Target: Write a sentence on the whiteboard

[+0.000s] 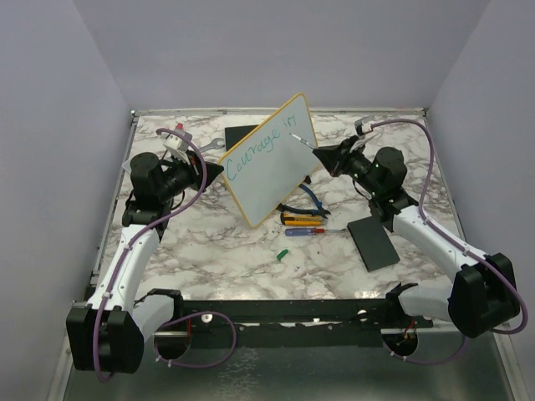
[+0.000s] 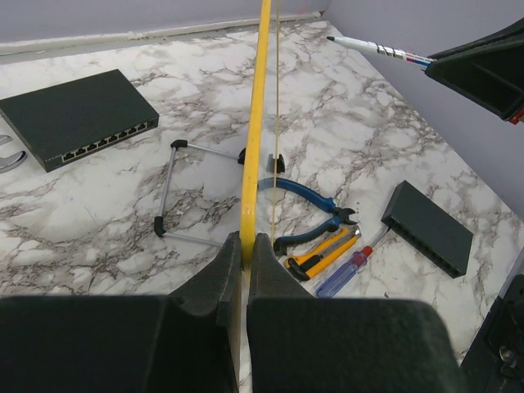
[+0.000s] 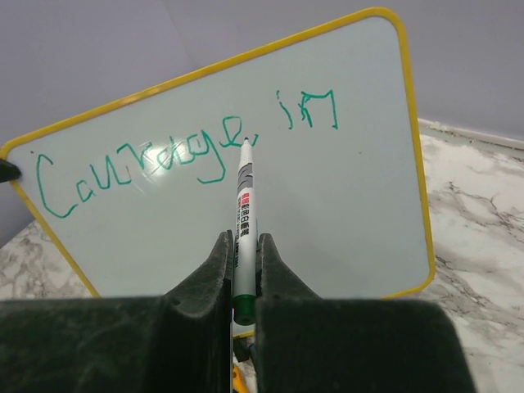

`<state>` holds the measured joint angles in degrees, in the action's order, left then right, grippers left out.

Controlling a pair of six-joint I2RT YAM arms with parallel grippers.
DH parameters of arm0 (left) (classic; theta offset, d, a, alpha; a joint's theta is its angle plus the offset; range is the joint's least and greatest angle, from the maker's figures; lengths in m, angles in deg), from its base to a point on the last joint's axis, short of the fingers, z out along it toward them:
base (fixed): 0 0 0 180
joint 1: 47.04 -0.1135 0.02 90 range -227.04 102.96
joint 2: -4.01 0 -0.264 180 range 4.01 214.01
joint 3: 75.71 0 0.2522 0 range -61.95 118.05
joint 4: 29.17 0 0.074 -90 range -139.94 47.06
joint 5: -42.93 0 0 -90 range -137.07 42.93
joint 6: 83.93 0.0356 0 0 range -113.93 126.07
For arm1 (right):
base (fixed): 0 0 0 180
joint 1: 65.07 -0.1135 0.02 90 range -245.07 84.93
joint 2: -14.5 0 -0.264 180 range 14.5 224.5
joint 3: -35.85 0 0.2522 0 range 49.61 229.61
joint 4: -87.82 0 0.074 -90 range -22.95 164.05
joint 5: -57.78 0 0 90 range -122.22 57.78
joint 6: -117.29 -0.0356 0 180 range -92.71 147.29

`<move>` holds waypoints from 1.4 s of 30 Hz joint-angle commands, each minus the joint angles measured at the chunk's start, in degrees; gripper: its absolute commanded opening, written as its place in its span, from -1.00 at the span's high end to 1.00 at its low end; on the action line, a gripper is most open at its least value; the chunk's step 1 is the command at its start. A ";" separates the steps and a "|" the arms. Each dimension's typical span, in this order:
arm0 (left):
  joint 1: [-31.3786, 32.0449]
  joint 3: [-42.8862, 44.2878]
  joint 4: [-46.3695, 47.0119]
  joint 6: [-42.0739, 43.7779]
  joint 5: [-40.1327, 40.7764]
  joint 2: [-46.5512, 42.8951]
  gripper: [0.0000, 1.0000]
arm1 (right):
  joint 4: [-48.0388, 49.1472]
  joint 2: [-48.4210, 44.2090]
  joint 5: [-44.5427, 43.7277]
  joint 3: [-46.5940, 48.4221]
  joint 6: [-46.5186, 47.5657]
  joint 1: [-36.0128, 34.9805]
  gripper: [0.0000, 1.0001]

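Nearest the lens, the two arm bases sit at the near edge of the bench, the left arm reaching up toward the whiteboard from its left side. The left claw is clenched on the whiteboard's left edge; in its own wrist view the two black fingers pinch the thin yellow rim, and the board runs away edge-on. The whiteboard stands on edge over the middle of the bench, tilted so that its top right corner is highest. Its face carries the sentence so far as "Courage in", in teal-green cursive, rising toward that corner.

Behind the whiteboard lie a black network switch and a thin wire stand. Just below and right of the whiteboard's lower corner lie blue-handled pliers, a yellow utility knife and a blue-handled screwdriver, with a small green cap nearer the bases. A second flat black box lies well to the whiteboard's right.

The right claw is at the whiteboard's right, clamped on a white marker. The marker's tip points at the face just under the gap between "Courage" and "in"; whether it touches, I cannot tell.
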<state>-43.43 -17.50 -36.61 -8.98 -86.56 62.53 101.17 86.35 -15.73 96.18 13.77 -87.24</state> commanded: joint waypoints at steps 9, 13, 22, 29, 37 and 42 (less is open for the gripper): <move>0.03 -1.03 1.79 0.02 1.82 -1.48 1.00 | 2.30 -1.50 8.91 -7.00 -3.73 -7.31 0.99; 0.05 -1.03 1.78 0.02 1.78 -1.48 1.00 | 4.75 1.26 10.28 -7.64 -4.02 -10.94 0.99; 0.05 -1.03 1.76 0.06 1.71 -1.14 1.00 | 3.85 7.41 10.50 -5.12 -1.25 -15.86 0.99; 0.02 -0.85 1.78 0.10 1.52 -0.83 1.00 | 4.90 8.35 8.20 -6.18 -1.55 -16.53 0.99; 0.03 -0.85 1.81 0.08 1.34 -0.60 1.00 | 4.69 10.31 5.48 -5.34 -1.37 -16.62 0.99; -0.01 -0.85 1.78 0.10 1.27 -0.65 1.00 | 4.06 9.31 2.16 -5.71 -1.07 -16.61 0.99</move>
<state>-43.43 -17.94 -36.26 -9.42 -85.64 62.29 104.82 95.62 -8.56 89.40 11.50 -103.40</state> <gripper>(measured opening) 0.020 0.064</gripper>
